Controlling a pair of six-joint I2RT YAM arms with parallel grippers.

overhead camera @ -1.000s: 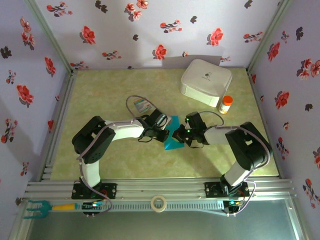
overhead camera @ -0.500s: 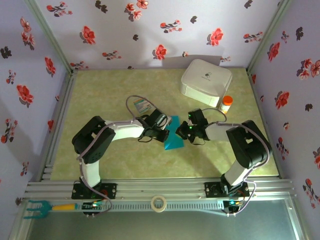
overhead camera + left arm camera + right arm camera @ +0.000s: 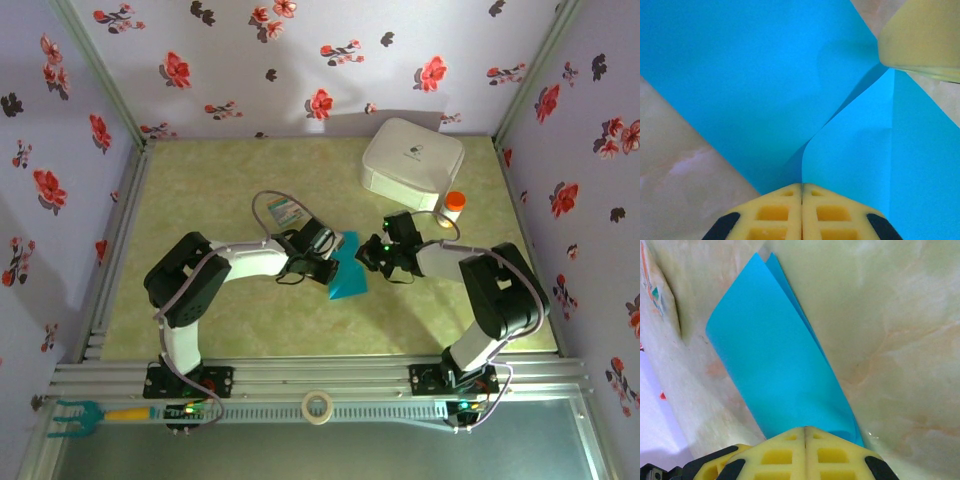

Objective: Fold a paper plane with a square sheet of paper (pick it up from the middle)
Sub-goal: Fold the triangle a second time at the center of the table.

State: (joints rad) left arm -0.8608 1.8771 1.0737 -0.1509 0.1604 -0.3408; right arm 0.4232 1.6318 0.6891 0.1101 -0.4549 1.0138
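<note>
The square sheet of paper [image 3: 350,281] is bright turquoise, partly folded, and lies at the table's middle between the two arms. In the left wrist view the paper [image 3: 740,75] has a raised flap whose edge runs straight into the seam of my left gripper [image 3: 802,186], which is shut on it. My left gripper [image 3: 335,265] sits at the sheet's left side. My right gripper [image 3: 368,257] is at the sheet's upper right. Its jaws [image 3: 805,429] are shut, tips resting on the folded paper [image 3: 775,365]. A right fingertip [image 3: 922,40] touches the fold.
A white rounded box [image 3: 412,163] stands at the back right, with a small orange bottle [image 3: 452,208] beside it. A printed card [image 3: 284,212] lies behind the left arm. A tape roll [image 3: 318,407] and a turquoise tool [image 3: 75,415] sit on the front rail.
My right gripper has slid up and to the right along the sheet's right side, jaws staying shut. The left gripper has held still on the paper.
</note>
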